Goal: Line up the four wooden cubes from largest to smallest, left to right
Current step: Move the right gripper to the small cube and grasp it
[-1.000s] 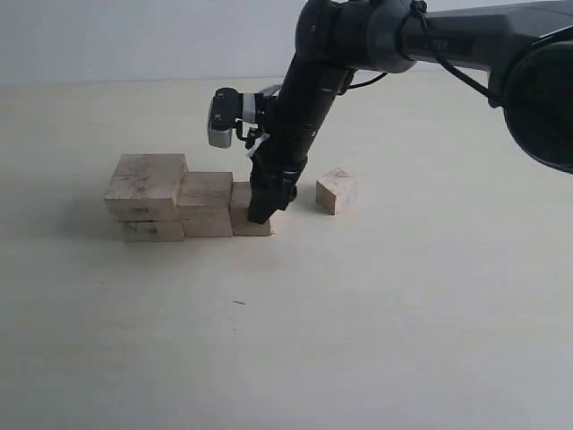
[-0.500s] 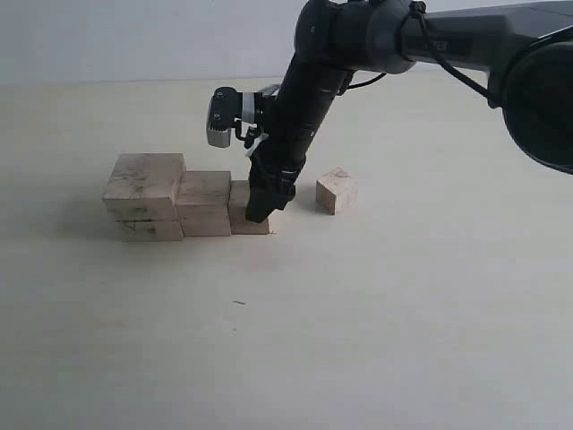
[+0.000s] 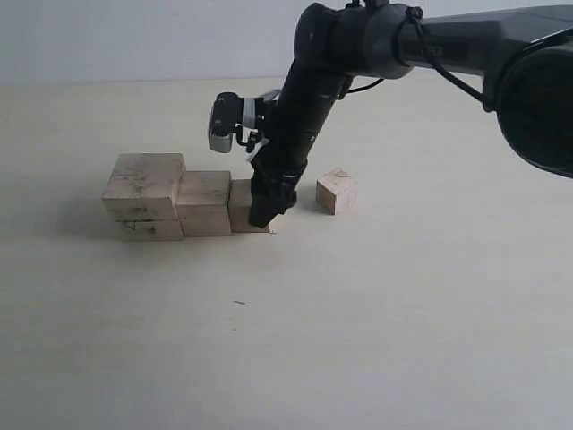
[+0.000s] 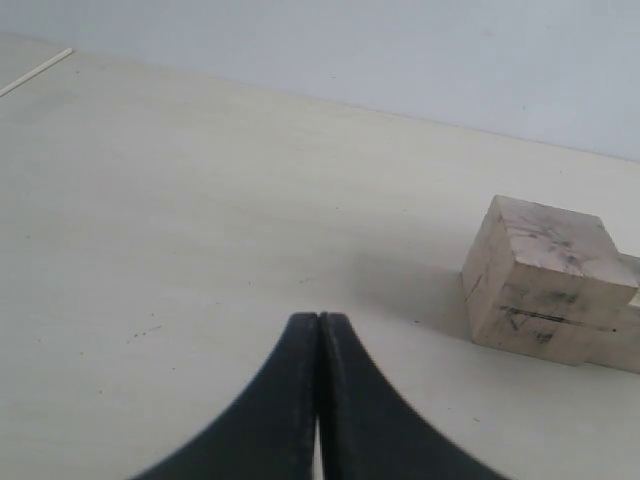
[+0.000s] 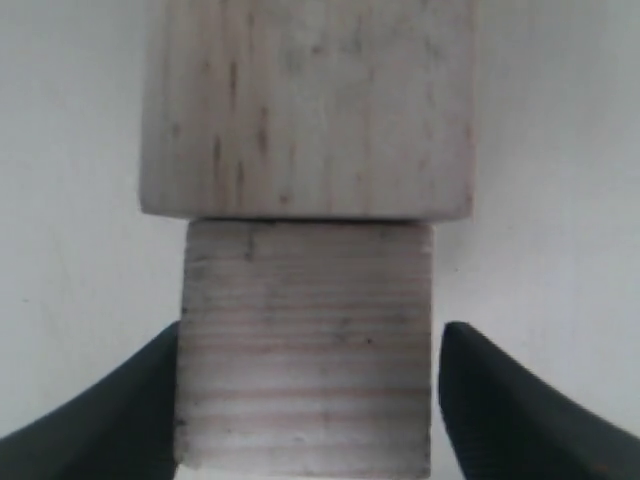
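Three of the four wooden cubes stand side by side in a row: the largest [image 3: 143, 184], speckled and seamed, on the left, a middle one [image 3: 204, 202], then a smaller one [image 3: 240, 204]. The smallest cube [image 3: 336, 190] sits apart to the right, turned at an angle. My right gripper [image 3: 260, 215] is down around the third cube [image 5: 305, 340]. Its jaws are open, with a gap showing beside one finger [image 5: 510, 400], and the second cube [image 5: 305, 110] lies just beyond. My left gripper [image 4: 318, 322] is shut on nothing, some way from the largest cube [image 4: 545, 275].
The pale tabletop [image 3: 358, 340] stretches bare in front of the row. A pale wall [image 3: 134, 36] rises behind the table. The right arm [image 3: 358, 45] reaches in from the upper right, above the smallest cube.
The right gripper's jaws have spread a little away from the third cube. The row of three has shifted very slightly to the left. The smallest cube has not moved.
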Controlling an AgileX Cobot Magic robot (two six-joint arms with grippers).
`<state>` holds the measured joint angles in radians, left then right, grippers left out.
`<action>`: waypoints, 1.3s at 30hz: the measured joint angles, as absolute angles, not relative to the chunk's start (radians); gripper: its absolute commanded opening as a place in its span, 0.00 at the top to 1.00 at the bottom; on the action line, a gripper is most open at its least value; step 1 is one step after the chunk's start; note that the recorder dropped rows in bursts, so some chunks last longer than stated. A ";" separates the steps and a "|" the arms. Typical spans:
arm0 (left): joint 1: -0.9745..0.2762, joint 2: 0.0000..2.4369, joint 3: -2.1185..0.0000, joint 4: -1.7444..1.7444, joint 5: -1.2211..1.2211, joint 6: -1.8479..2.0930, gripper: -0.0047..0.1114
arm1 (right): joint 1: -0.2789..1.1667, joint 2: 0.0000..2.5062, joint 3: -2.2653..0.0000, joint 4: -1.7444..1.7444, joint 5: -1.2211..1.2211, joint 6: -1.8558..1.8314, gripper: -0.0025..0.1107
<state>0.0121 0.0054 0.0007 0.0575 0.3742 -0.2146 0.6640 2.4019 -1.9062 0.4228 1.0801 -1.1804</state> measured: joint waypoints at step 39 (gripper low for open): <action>0.012 0.005 0.001 0.057 0.374 -0.215 0.96 | 0.631 2.267 -1.875 -0.008 1.205 -0.185 0.24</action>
<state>0.0121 0.0054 0.0007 0.0575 0.3742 -0.2146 0.6307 2.2672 -1.8748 -0.0081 1.2049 -0.1850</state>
